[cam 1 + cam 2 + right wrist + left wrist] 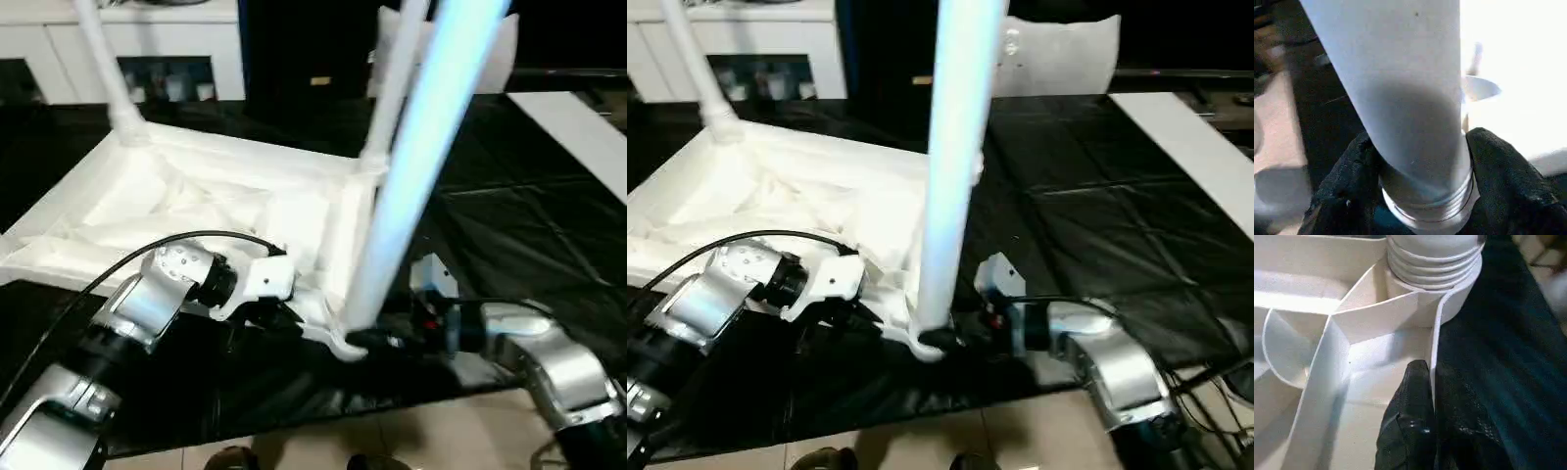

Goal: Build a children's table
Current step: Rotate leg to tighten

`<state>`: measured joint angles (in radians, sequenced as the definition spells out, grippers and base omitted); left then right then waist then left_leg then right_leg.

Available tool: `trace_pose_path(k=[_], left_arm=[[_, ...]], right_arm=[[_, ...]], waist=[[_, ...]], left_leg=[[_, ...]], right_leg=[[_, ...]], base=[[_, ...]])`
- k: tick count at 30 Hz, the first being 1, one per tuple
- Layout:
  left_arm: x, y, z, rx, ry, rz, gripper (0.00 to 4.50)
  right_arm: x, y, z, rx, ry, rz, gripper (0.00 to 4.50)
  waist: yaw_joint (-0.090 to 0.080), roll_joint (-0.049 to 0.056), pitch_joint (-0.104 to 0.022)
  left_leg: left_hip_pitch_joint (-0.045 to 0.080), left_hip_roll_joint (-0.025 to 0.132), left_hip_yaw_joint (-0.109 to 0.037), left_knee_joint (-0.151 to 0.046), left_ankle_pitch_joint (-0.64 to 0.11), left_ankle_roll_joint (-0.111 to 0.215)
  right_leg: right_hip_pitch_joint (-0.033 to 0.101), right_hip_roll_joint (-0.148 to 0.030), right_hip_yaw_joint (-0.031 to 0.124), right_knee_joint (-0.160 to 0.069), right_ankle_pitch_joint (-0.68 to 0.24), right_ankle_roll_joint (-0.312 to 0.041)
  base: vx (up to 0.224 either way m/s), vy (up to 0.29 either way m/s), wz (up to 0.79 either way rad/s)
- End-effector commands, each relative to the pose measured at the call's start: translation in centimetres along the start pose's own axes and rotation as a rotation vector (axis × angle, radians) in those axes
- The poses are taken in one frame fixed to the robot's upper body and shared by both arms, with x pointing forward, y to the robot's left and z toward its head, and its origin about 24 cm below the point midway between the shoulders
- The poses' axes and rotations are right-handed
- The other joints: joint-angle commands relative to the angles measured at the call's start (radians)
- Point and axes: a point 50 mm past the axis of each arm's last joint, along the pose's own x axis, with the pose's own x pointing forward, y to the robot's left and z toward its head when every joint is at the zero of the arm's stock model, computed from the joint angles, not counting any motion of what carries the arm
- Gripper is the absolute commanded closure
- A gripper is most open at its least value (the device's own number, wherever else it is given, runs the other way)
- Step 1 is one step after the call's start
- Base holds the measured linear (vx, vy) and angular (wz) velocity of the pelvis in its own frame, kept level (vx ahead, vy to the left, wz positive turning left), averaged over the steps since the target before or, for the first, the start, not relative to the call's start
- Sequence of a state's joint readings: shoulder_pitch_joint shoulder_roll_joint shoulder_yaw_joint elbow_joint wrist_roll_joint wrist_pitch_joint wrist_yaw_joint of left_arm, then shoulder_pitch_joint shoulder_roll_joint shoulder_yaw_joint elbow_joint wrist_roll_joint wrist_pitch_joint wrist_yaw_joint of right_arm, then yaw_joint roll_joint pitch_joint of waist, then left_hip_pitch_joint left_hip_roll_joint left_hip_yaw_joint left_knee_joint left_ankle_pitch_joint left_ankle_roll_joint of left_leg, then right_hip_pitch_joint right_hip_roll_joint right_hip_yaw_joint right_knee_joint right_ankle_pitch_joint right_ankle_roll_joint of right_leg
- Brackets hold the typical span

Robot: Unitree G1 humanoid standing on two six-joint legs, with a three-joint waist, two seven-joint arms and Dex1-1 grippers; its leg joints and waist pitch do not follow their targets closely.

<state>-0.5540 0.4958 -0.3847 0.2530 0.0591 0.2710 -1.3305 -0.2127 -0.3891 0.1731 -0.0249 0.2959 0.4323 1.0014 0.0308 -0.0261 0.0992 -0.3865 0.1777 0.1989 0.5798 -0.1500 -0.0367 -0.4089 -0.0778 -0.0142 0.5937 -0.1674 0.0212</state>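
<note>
— Where are we? The table top (pixel 196 196) lies upside down on the black mat (pixel 509 225).

— Left gripper (pixel 1422 396) pinches its rim; right gripper (pixel 1420 196) clasps the leg (pixel 955 147) at the near corner socket. Next, we twist it tight.

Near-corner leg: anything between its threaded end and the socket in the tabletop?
Nothing visible. The leg stands in the corner socket of the upturned tabletop, threads still showing above the collar. The right gripper clasps the leg's base; the left gripper pinches the tabletop's rim wall beside the socket, clear of it.
</note>
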Motion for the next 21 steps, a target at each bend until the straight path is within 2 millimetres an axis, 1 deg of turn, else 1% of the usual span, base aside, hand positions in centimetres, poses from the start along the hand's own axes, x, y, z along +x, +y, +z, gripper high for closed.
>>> trace_pose_path(k=[1, 2, 3, 4, 5, 6, 7, 8, 9, 10, 11, 12, 13, 14, 15, 16, 17, 18, 19, 20, 21], left_arm=[[2.1, -0.2, 2.1, -0.005, -0.086, 0.044, 4.5], [2.6, -0.2, 2.9, -0.048, -0.113, 0.097, 4.5], [2.6, -0.2, 2.9, -0.048, -0.113, 0.097, 4.5], [2.9, -0.1, 3.3, -0.068, -0.124, 0.127, 4.5], [3.1, 0.1, 3.7, -0.085, -0.13, 0.167, 4.5], [3.4, 0.3, 4.2, -0.107, -0.132, 0.223, 4.5], [3.6, 0.5, 4.5, -0.12, -0.136, 0.248, 4.5], [3.8, 0.5, 4.8, -0.133, -0.138, 0.266, 4.5], [4.2, 1.1, 5.6, -0.179, -0.152, 0.345, 4.5], [4.3, 1.3, 5.9, -0.201, -0.156, 0.381, 4.5], [4.4, 1.5, 6.1, -0.213, -0.159, 0.4, 4.5], [4.5, 1.8, 6.4, -0.236, -0.162, 0.445, 4.5], [4.5, 2.2, 6.8, -0.253, -0.165, 0.491, 4.5], [4.4, 2.5, 7.1, -0.266, -0.168, 0.537, 4.5], [4.4, 2.6, 7.2, -0.268, -0.168, 0.548, 4.5], [4.3, 2.8, 7.3, -0.262, -0.167, 0.568, 4.5], [4.1, 2.9, 7.3, -0.237, -0.158, 0.576, 4.5], [4.0, 2.9, 7.3, -0.231, -0.156, 0.575, 4.5], [3.9, 2.9, 7.3, -0.226, -0.153, 0.577, 4.5], [3.9, 2.9, 7.2, -0.225, -0.153, 0.578, 4.5], [3.8, 2.8, 7.0, -0.199, -0.142, 0.566, 4.5]], right_arm=[[2.1, 1.2, -0.7, 0.031, 0.02, 0.018, 2.08], [2.9, 0.8, -0.7, 0.079, -0.003, -0.077, 2.08], [2.9, 0.8, -0.7, 0.079, -0.003, -0.077, 2.09], [3.2, 0.7, -0.7, 0.101, -0.014, -0.119, 2.09], [3.6, 0.5, -0.6, 0.118, -0.02, -0.166, 2.09], [4.2, 0.4, -0.6, 0.129, -0.022, -0.219, 2.09], [4.4, 0.2, -0.5, 0.129, -0.024, -0.255, 2.09], [4.7, 0.0, -0.5, 0.133, -0.025, -0.293, 2.09], [5.4, -0.9, -0.2, 0.168, -0.052, -0.411, 2.09], [5.7, -1.3, -0.1, 0.194, -0.065, -0.465, 2.09], [5.8, -1.5, 0.0, 0.208, -0.07, -0.49, 2.09], [6.1, -1.7, 0.2, 0.235, -0.083, -0.526, 2.09], [6.5, -2.0, 0.6, 0.272, -0.109, -0.562, 2.09], [6.9, -2.2, 1.0, 0.301, -0.13, -0.589, 2.09], [7.0, -2.2, 1.1, 0.305, -0.134, -0.593, 2.09], [7.2, -2.3, 1.3, 0.288, -0.132, -0.596, 2.09], [7.4, -2.2, 1.6, 0.21, -0.12, -0.578, 2.09], [7.4, -2.2, 1.6, 0.198, -0.121, -0.574, 2.09], [7.4, -2.2, 1.6, 0.185, -0.124, -0.572, 1.54], [7.4, -2.2, 1.6, 0.183, -0.125, -0.572, 1.54], [7.2, -2.3, 1.6, 0.176, -0.133, -0.575, 1.4]], waist=[[-0.007, -0.009, -0.046], [-0.021, -0.008, -0.043], [-0.032, -0.007, -0.044], [-0.038, -0.009, -0.044], [-0.042, -0.007, -0.044], [-0.052, -0.005, -0.043], [-0.057, -0.004, -0.039], [-0.069, 0.004, -0.037], [-0.08, 0.01, -0.031], [-0.086, 0.021, -0.026], [-0.091, 0.027, -0.023], [-0.028, 0.041, -0.015], [-0.006, 0.033, -0.024], [-0.034, -0.033, -0.053], [-0.032, -0.06, -0.072], [-0.026, -0.034, -0.042], [-0.011, -0.021, -0.041], [-0.006, -0.004, -0.045], [-0.014, -0.002, -0.051], [-0.031, 0.012, -0.067], [-0.039, 0.01, -0.066]], left_leg=[[0.038, 0.044, -0.037, -0.076, -0.486, -0.049], [0.03, 0.04, -0.048, -0.079, -0.507, -0.059], [0.027, 0.038, -0.054, -0.082, -0.524, -0.063], [0.03, 0.037, -0.055, -0.081, -0.534, -0.065], [0.032, 0.037, -0.058, -0.082, -0.544, -0.064], [0.029, 0.037, -0.061, -0.085, -0.561, -0.065], [0.032, 0.036, -0.063, -0.085, -0.583, -0.067], [0.044, 0.035, -0.072, -0.084, -0.657, -0.065], [0.037, 0.042, -0.079, -0.098, -0.712, -0.07], [0.041, 0.048, -0.083, -0.112, -0.773, -0.08], [0.009, 0.069, -0.084, -0.165, -0.861, -0.089], [-0.078, 0.095, -0.041, -0.251, -0.933, -0.084], [-0.074, 0.089, -0.013, -0.244, -0.894, -0.053], [0.036, 0.042, 0.004, -0.126, -0.648, -0.049], [0.087, -0.001, -0.032, 0.027, -0.404, -0.033], [0.019, -0.052, -0.082, 0.099, -0.112, 0.028], [-0.052, -0.017, -0.107, 0.034, -0.08, -0.007], [-0.033, 0.012, -0.106, -0.013, -0.105, -0.029], [-0.003, 0.023, -0.095, -0.033, -0.145, -0.031], [0.02, 0.041, -0.092, -0.04, -0.128, -0.017], [0.007, 0.039, -0.086, -0.051, -0.125, 0.026]], right_leg=[[0.001, -0.06, 0.023, -0.102, -0.669, -0.139], [0.007, -0.062, 0.015, -0.11, -0.74, -0.1], [0.007, -0.061, 0.007, -0.114, -0.756, -0.088], [0.006, -0.06, 0.005, -0.117, -0.759, -0.082], [0.006, -0.06, 0.002, -0.119, -0.756, -0.082], [0.008, -0.059, -0.004, -0.124, -0.748, -0.08], [0.003, -0.056, -0.008, -0.128, -0.751, -0.079], [0.008, -0.055, -0.037, -0.144, -0.754, -0.065], [0.02, -0.052, -0.056, -0.142, -0.721, -0.063], [0.022, -0.044, -0.072, -0.139, -0.684, -0.071], [0.07, -0.024, -0.092, -0.077, -0.538, -0.082], [0.132, -0.002, -0.084, 0.121, -0.253, -0.089], [0.122, 0.0, -0.071, 0.126, -0.196, -0.07], [0.027, -0.039, 0.02, 0.029, -0.545, -0.021], [-0.038, -0.112, 0.022, -0.115, -0.85, -0.005], [-0.013, -0.139, 0.095, -0.165, -1.093, -0.002], [0.073, -0.146, 0.07, -0.095, -0.866, -0.046], [0.057, -0.112, 0.046, -0.075, -0.685, -0.084], [0.025, -0.06, 0.024, -0.056, -0.518, -0.111], [0.031, -0.043, 0.014, -0.025, -0.174, -0.204], [0.048, -0.043, 0.005, -0.028, -0.064, -0.261]], base=[[-0.057, 0.015, -0.1], [-0.055, 0.028, -0.17], [-0.055, 0.028, -0.17], [-0.053, 0.036, -0.17], [0.0, 0.0, 0.0], [-0.051, 0.039, -0.15], [-0.056, 0.044, -0.13], [-0.078, 0.068, -0.21], [-0.052, 0.048, -0.14], [0.0, 0.0, 0.0], [-0.117, 0.021, -0.01], [-0.117, 0.021, -0.01], [-0.088, -0.028, 0.18], [0.031, -0.124, 0.09], [0.031, -0.124, 0.09], [0.091, -0.1, -0.27], [0.076, -0.01, -0.15], [0.076, -0.01, -0.15], [0.0, 0.0, 0.0], [0.0, 0.0, 0.0], [0.0, 0.0, 0.0]])
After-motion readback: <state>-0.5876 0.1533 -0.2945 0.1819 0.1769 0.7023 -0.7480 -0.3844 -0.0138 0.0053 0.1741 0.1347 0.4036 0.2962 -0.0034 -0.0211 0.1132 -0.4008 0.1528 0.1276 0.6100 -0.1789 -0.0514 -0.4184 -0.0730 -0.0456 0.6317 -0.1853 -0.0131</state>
